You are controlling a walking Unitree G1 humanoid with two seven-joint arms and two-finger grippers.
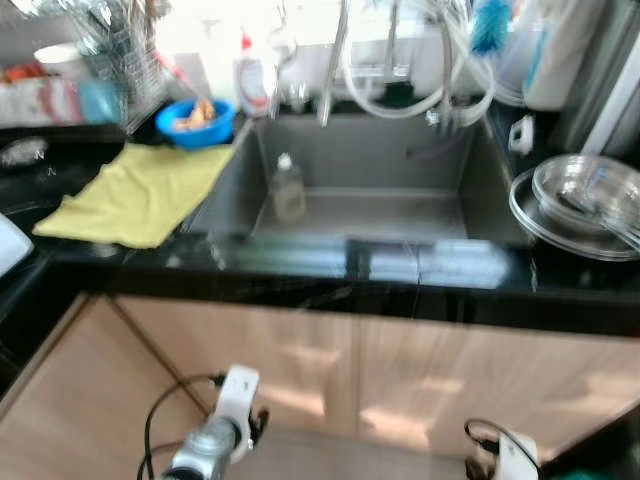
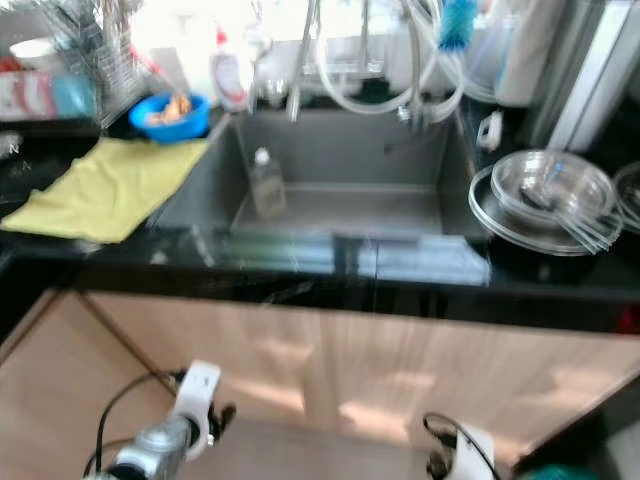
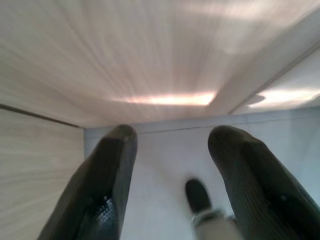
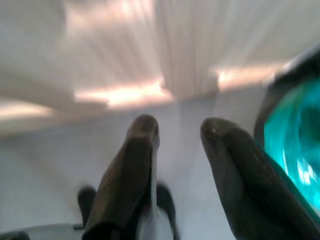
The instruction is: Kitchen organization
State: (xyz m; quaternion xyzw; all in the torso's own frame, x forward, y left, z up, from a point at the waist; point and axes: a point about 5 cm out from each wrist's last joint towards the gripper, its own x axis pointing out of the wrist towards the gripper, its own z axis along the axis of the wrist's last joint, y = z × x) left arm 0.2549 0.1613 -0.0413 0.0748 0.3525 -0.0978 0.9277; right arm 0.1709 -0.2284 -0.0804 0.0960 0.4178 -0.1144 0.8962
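- Left gripper (image 3: 172, 165) hangs low before the wooden cabinet doors (image 1: 330, 370), fingers spread wide, holding nothing.
- Right gripper (image 4: 177, 150) likewise, parted.
- Soap bottle (image 1: 288, 188) stands in the sink (image 1: 400, 215); yellow cloth (image 1: 140, 195) left, metal bowls (image 1: 585, 200) right.

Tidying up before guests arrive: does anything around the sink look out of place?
A small bottle stands inside the sink basin rather than on the counter. The yellow cloth left of the sink lies rumpled, one edge lying near the sink's rim. Nothing looks spilled or broken.
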